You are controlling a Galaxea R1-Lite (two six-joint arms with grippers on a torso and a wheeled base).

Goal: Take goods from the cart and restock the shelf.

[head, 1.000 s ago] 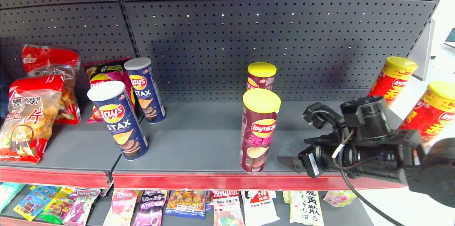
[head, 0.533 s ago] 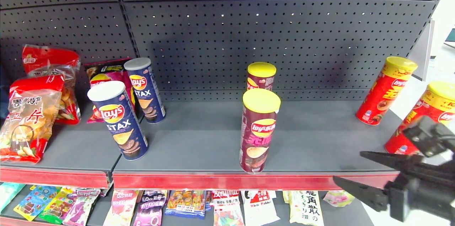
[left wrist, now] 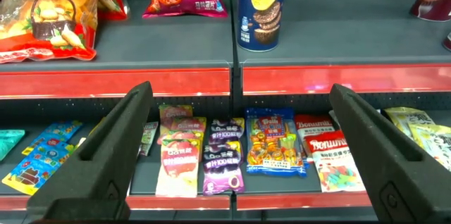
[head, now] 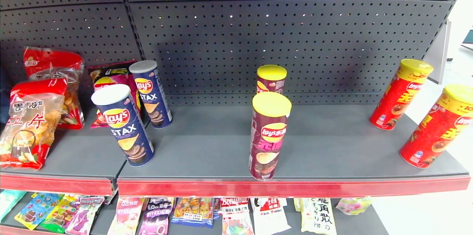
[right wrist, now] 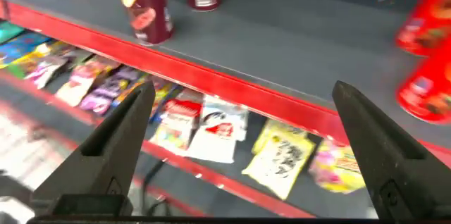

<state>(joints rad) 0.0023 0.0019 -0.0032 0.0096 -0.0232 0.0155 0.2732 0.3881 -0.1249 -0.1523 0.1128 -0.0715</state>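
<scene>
Fingers (left wrist: 106,153) gape empty on left gripper (left wrist: 239,90) and right gripper (right wrist: 241,90) — I'd head for the cart, steering wide of the nearest red can (head: 436,128).

Rear purple can (head: 271,78) is half hidden behind the front purple can (head: 269,135). The dark snack bag (head: 107,76) is screened by the rear blue can (head: 149,92). Lower-shelf packets (head: 236,213) are cropped at the head view's bottom edge. In the right wrist view, red cans (right wrist: 423,90) are smeared and clipped.

Backdrop and floor.
Dark pegboard wall (head: 281,43) behind the shelf (head: 207,146), light pinpricks through its holes; bright pale floor (head: 425,214) near right.
</scene>
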